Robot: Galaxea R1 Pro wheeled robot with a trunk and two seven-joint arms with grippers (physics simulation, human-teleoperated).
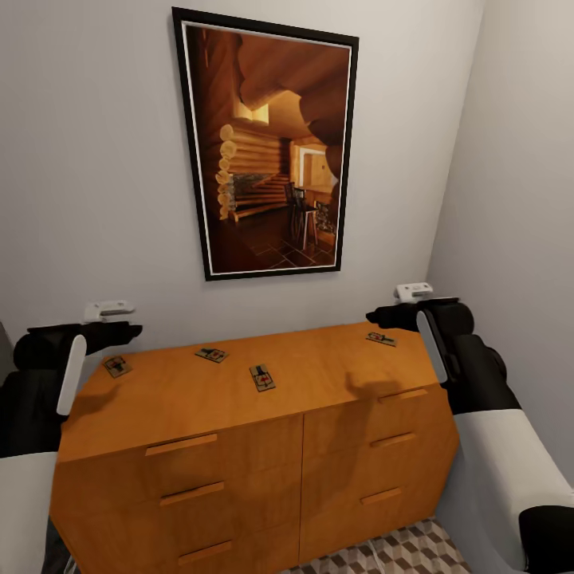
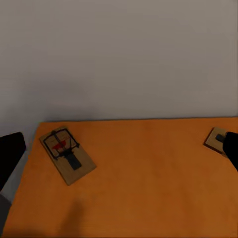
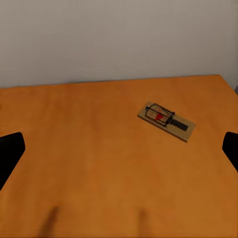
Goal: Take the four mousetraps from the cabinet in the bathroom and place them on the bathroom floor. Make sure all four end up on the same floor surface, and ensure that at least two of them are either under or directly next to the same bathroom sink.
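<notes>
A: Nearest cam: two arms, black w/ white sleeves, one each side of cabinet (image 1: 255, 430). Left gripper (image 1: 119, 331) over cabinet's left end; right gripper (image 1: 391, 317) over right end. Finger spread?

B: Left — dark fingertips (image 2: 10, 156) at opposite edges of left wrist view, wide apart, nothing between. Right — same, fingertips (image 3: 9, 153) far apart, gripping nothing.

A: Cabinet details?

B: Orange-brown wood, flat top, two columns of drawers w/ matching bar handles. Stands against grey wall, in a corner at right side.

A: Mousetraps?

B: Four, all flat on cabinet top, well apart. Far-left trap (image 1: 117, 366) near left end, just beside left gripper; also seen in left wrist view (image 2: 67, 153), angled, red patch under dark wire. Second trap (image 1: 212, 354) toward back edge. Third trap (image 1: 261, 377) near middle, closest to front. Far-right trap (image 1: 381, 339) near right end, below right gripper; also in right wrist view (image 3: 166, 121).

A: Else?

B: Framed picture (image 1: 267, 147) of log cabin interior on wall above cabinet. Patch of cube-pattern floor (image 1: 399, 554) at cabinet's foot.
</notes>
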